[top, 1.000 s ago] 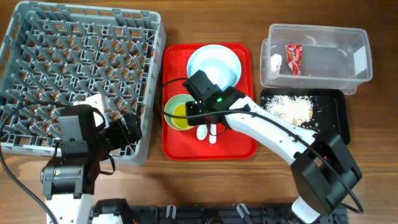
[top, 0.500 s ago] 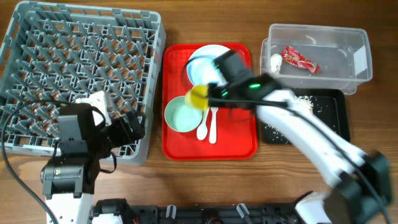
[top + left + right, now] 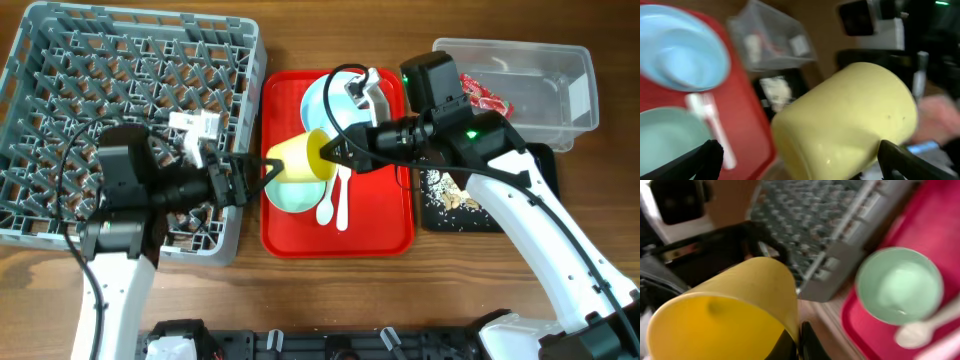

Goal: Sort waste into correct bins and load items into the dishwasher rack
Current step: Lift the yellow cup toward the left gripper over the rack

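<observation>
The small yellow cup [image 3: 297, 158] is pinched at its rim by the right gripper [image 3: 333, 156]; at its nine o'clock, the left gripper [image 3: 254, 174] is held spread wide.

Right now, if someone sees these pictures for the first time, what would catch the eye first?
First is the yellow cup, which lies sideways in the air above the red tray, pinched at its rim by the right gripper. Next is the left gripper, open and facing the cup's base, beside the big grey rack on the left.
</observation>
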